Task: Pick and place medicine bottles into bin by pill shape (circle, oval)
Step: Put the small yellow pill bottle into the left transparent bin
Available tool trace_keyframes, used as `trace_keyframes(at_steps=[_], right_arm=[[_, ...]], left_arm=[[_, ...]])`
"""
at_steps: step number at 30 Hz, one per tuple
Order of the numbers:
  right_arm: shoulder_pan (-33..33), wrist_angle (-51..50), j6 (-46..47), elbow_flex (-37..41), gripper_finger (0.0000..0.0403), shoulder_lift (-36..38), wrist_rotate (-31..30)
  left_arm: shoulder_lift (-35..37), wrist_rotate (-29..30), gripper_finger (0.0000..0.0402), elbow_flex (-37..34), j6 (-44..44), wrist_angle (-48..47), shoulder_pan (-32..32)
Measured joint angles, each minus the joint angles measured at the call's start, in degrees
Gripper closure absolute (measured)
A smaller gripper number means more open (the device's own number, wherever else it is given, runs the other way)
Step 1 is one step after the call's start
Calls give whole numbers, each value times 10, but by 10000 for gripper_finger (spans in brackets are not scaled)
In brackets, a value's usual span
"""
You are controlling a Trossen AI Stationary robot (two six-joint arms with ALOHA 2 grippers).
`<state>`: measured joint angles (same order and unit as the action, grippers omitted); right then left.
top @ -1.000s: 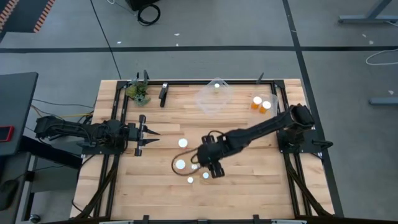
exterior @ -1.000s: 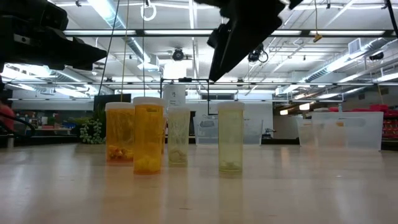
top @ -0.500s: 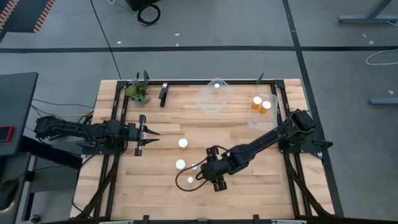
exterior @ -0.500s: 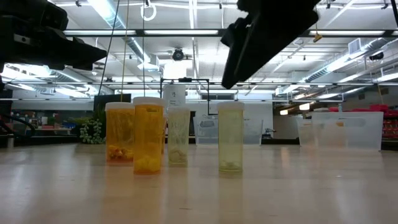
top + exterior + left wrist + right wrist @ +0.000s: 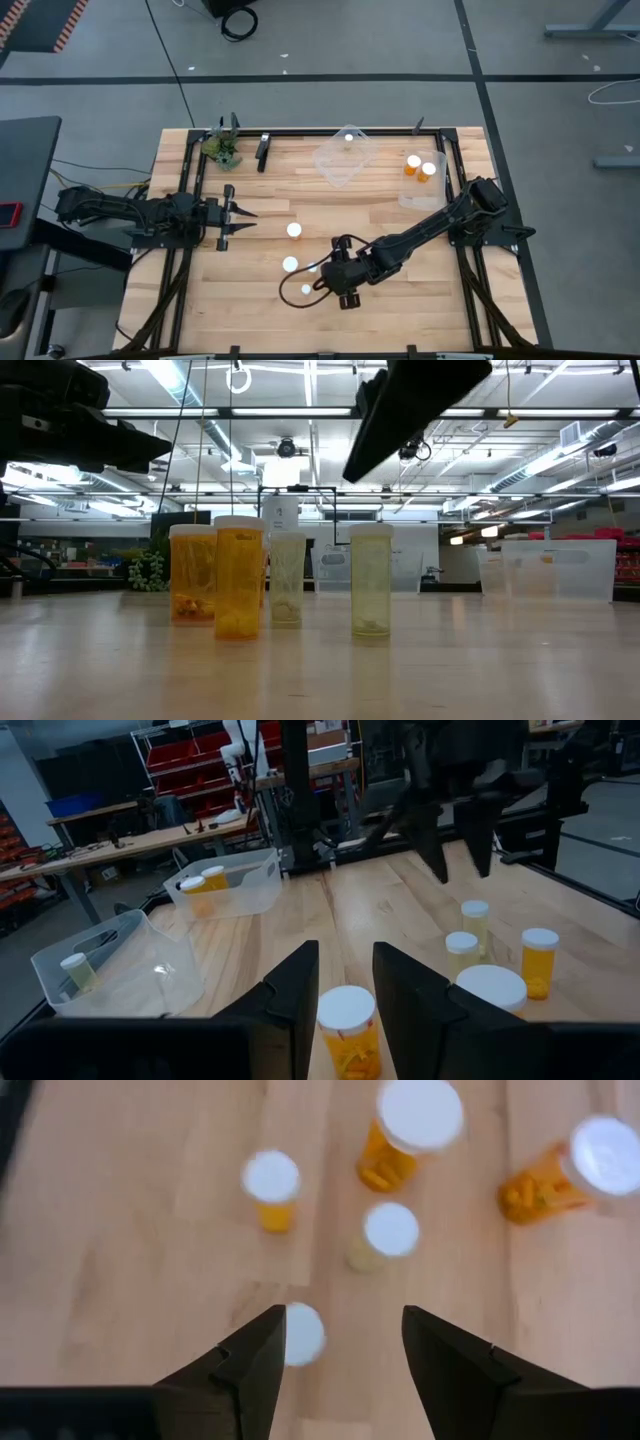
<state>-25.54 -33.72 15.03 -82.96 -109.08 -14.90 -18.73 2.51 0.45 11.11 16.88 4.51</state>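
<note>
Several small medicine bottles with white caps stand upright on the wooden table (image 5: pixel 200 300); four caps show in the high view (image 5: pixel 294 230) (image 5: pixel 290 265) (image 5: pixel 307 290). In the low view two are amber (image 5: pixel 238 575) and two pale (image 5: pixel 371 580). My right gripper (image 5: pixel 343 290) hangs open above this group, pointing down. In its wrist view a white-capped bottle (image 5: pixel 300 1335) stands below, beside one finger (image 5: pixel 250 1365). My left gripper (image 5: pixel 240 222) waits open at the table's left, with an amber bottle (image 5: pixel 345 1025) ahead of it.
A clear bin (image 5: pixel 345 155) at the far middle holds one bottle (image 5: pixel 348 138). A second clear bin (image 5: pixel 425 185) at the far right holds two amber bottles (image 5: pixel 413 161). A small green plant (image 5: pixel 222 148) stands at the far left corner. A black frame runs round the table.
My right gripper has moved toward the table's near edge, from beside the bottles to over the nearest ones, staying open. The bottles have stayed put.
</note>
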Motion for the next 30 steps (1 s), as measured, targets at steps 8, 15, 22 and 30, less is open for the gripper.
trace_keyframes(at_steps=[8, 15, 22, 30], right_arm=[[-1, -23, -1, 0, 196, 0, -9], [-5, -49, 22, 24, 196, 0, 13], [-8, 16, 52, 74, 190, 0, 34], [-11, -8, 57, 26, 188, -43, 51]], left_arm=[[0, 0, 294, 0, 0, 0, 0], [0, 0, 294, 0, 0, 0, 0], [0, 0, 294, 0, 0, 0, 0], [0, 0, 294, 0, 0, -2, 0]])
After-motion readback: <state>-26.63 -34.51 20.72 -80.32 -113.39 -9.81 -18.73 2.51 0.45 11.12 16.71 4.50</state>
